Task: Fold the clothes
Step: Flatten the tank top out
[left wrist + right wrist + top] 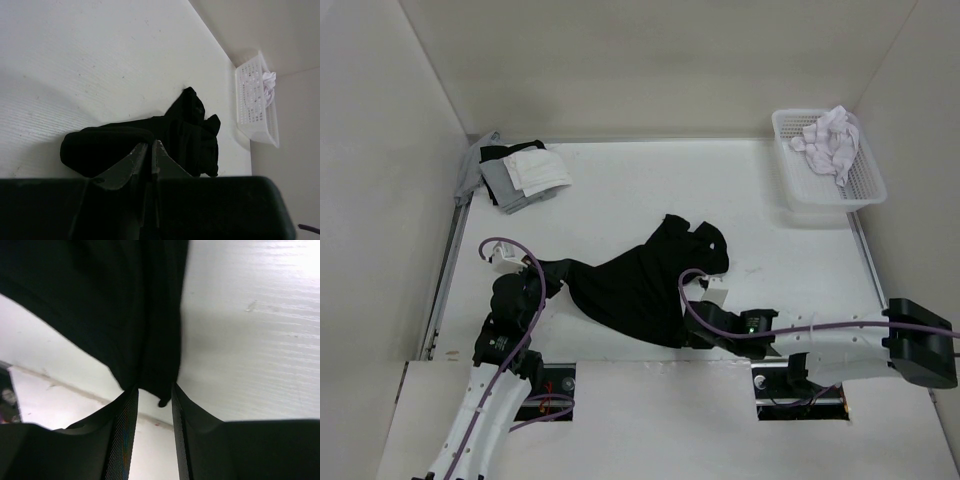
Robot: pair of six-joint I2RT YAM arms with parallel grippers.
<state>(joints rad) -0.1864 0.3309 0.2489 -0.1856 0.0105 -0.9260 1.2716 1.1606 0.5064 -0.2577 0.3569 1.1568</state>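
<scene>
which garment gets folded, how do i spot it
On the white table, look at the middle of its near half. The black garment lies crumpled there. It is plain black and spread loose, unlike the stacked grey, white and black pile at the far left corner and the white cloth in the basket.

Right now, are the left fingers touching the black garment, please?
Touching: the left wrist view shows the left fingers pinched shut on the black garment.

One black garment (635, 290), one pile (520, 175), one basket (817, 212), one white cloth (832, 140), one left pincer (150, 145), one right pincer (155, 390).
</scene>
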